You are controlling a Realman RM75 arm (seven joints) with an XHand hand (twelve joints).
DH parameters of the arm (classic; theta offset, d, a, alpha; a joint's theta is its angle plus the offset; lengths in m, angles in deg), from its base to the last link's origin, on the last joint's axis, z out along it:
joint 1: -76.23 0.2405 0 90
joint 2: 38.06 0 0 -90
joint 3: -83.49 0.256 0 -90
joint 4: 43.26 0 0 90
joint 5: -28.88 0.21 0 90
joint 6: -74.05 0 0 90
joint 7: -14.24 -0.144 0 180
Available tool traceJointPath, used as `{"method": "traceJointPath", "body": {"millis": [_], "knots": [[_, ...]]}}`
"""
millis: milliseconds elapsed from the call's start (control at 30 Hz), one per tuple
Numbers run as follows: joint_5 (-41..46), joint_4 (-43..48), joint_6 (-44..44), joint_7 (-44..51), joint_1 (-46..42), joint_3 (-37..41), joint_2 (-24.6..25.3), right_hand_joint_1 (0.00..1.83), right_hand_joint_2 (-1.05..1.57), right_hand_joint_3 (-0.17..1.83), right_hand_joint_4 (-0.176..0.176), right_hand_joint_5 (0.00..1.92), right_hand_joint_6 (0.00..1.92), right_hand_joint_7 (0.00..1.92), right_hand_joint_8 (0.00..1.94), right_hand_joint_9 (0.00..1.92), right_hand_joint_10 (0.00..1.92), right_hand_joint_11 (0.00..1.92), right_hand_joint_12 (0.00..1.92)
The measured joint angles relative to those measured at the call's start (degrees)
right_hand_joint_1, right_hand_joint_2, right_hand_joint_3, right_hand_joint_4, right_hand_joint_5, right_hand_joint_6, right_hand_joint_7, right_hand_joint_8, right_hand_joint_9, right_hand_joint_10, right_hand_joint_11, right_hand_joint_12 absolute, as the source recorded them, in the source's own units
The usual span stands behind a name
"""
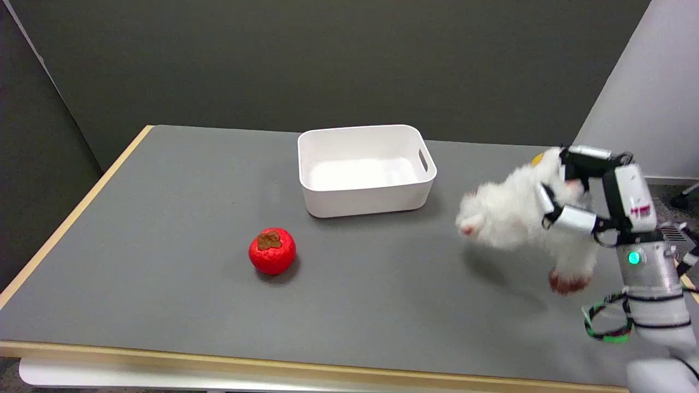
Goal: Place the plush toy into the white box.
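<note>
my right hand [592,199] is wrapped around the plush toy [519,215], fingers [570,218] curled into its white fur from the right side, and i have it lifted clear of the bench [164,185]. the toy is fluffy and white, with a pinkish paw or snout poking out toward the left, a reddish-brown foot dangling at the bottom, and a bit of yellow-orange showing at its top. its shadow falls on the grey surface beneath it. i'm holding it over the right part of the bench, near the right edge.

the white box [365,203] sits farther back and to the left of the toy, well apart from it. it is a rounded rectangular tub with a slot handle cut in its right wall, and its inside looks bare white.

in front of the box, nearer the front edge and a little to its left, a red fruit-shaped toy [272,251] with a brown leafy cap rests on the bench.

the bench has a grey top with a pale wooden trim along the left and front edges. behind it stands a dark wall.
</note>
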Motion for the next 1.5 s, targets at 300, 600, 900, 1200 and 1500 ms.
{"method": "traceJointPath", "body": {"millis": [300,600,900,1200,1500], "knots": [[2.00,2.74,3.05,2.60,6.93,2.11,-2.83,1.13,0.64,0.95,0.027,1.05,1.92,1.28,1.94,1.34,1.92,1.22,1.92],[3.56,5.56,8.26,5.00,16.42,4.04,-5.87,1.12,0.64,0.95,0.027,1.04,1.92,1.28,1.94,1.34,1.92,1.20,1.92],[4.05,5.84,12.30,5.91,27.31,0.16,-7.69,1.12,0.64,0.95,0.027,1.03,1.92,1.27,1.94,1.34,1.92,1.16,1.92],[4.20,0.58,15.64,5.52,43.58,-14.09,-6.77,1.12,0.65,0.95,0.026,0.99,1.92,1.26,1.94,1.34,1.92,1.11,1.92],[0.91,-15.21,17.62,0.60,57.91,-27.27,2.04,1.12,0.66,0.95,0.025,0.97,1.92,1.24,1.94,1.34,1.92,1.04,1.92]]}}
